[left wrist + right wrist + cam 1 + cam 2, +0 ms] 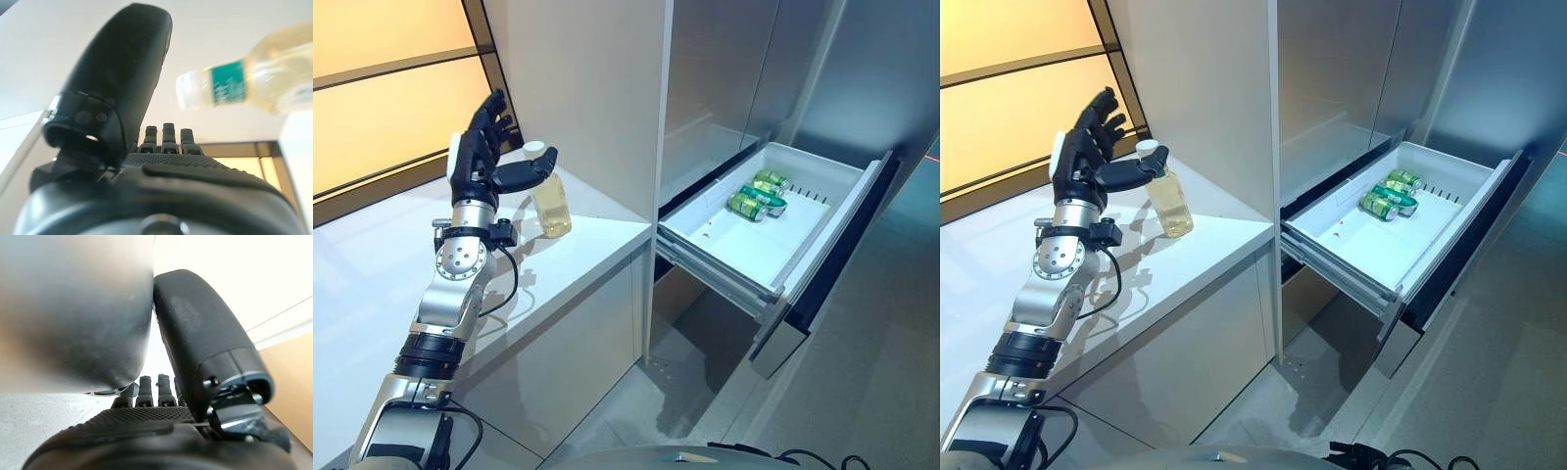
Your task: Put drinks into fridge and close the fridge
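One bottle [551,204] upright on counter [578,255], cap up; left hand [481,157] fingers spread, just beside.

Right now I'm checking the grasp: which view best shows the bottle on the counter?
The left eye view: the bottle stands upright on the counter, the open left hand beside it. The right eye view shows the same. The left wrist view shows only its cap end; the right wrist view shows none.
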Controlling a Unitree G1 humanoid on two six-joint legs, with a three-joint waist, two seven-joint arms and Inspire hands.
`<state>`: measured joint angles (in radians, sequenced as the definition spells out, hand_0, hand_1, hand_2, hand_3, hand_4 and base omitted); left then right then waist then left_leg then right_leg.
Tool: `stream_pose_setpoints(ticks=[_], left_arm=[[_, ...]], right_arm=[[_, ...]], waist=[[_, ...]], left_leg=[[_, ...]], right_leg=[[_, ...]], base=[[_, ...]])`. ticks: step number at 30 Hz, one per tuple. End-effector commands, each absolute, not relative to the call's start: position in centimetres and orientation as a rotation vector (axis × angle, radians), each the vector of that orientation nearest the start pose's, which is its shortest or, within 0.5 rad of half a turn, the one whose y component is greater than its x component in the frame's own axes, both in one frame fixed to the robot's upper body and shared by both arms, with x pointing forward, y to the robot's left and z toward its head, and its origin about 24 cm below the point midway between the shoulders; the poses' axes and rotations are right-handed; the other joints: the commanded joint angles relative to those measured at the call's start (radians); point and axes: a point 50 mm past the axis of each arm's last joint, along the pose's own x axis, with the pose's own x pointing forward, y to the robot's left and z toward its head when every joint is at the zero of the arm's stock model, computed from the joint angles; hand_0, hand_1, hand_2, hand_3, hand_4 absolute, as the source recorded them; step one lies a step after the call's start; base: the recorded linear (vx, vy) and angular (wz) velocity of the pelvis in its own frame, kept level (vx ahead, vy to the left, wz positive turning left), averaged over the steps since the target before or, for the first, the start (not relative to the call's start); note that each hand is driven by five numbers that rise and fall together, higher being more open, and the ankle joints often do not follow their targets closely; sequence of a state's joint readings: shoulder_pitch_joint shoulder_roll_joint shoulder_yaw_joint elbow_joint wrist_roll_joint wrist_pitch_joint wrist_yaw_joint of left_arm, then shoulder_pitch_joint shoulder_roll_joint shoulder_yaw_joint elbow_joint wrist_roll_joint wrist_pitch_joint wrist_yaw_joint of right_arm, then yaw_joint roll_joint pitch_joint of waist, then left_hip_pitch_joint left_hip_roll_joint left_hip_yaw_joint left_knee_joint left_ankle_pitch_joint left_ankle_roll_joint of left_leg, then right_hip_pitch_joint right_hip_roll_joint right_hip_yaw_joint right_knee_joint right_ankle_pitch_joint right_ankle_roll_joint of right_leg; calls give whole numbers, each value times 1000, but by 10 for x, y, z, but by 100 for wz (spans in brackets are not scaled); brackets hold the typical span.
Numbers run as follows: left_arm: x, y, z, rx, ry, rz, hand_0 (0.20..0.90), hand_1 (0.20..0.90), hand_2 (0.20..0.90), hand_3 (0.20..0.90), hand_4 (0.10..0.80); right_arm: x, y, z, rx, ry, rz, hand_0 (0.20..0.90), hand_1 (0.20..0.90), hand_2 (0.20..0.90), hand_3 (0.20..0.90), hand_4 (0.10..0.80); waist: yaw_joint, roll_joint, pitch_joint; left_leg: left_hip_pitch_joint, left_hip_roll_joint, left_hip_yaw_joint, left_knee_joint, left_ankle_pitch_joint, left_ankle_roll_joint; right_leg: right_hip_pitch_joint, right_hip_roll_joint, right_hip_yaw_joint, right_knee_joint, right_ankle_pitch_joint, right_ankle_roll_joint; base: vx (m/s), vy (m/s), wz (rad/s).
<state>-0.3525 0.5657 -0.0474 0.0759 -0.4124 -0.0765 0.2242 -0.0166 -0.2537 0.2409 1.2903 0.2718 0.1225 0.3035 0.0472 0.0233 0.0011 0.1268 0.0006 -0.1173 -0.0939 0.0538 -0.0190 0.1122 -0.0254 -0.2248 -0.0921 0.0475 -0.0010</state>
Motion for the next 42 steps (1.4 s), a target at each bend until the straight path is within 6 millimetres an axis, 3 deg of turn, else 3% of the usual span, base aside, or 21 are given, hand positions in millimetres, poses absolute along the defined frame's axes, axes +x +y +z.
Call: stream_pose_setpoints(ticks=[1, 34, 42], left_arm=[[313, 240, 204, 111, -540, 147, 900, 900, 900, 900, 800], [333, 252, 139, 34, -277, 241, 900, 900, 900, 900, 800], [335, 254, 134, 27, -260, 269, 900, 900, 900, 900, 800]], right_arm=[[52, -205, -172, 81, 1506, 204, 900, 900, 900, 900, 800], [52, -212, -171, 43, 1523, 215, 900, 900, 900, 900, 800], [52, -211, -171, 46, 1524, 217, 900, 900, 900, 900, 800]], waist=[[-5, -14, -21], [-44, -11, -22], [-50, -9, -21]], left_leg=[[9, -42, 83, 7, -69, 35], [41, -51, 112, 7, -78, 52], [43, -52, 116, 7, -80, 52]], right_leg=[[41, 7, 89, 32, -67, 31], [39, 10, 124, 65, -80, 31], [39, 10, 126, 67, -81, 31]], base=[[10, 6, -3], [20, 5, -3], [0, 0, 0]])
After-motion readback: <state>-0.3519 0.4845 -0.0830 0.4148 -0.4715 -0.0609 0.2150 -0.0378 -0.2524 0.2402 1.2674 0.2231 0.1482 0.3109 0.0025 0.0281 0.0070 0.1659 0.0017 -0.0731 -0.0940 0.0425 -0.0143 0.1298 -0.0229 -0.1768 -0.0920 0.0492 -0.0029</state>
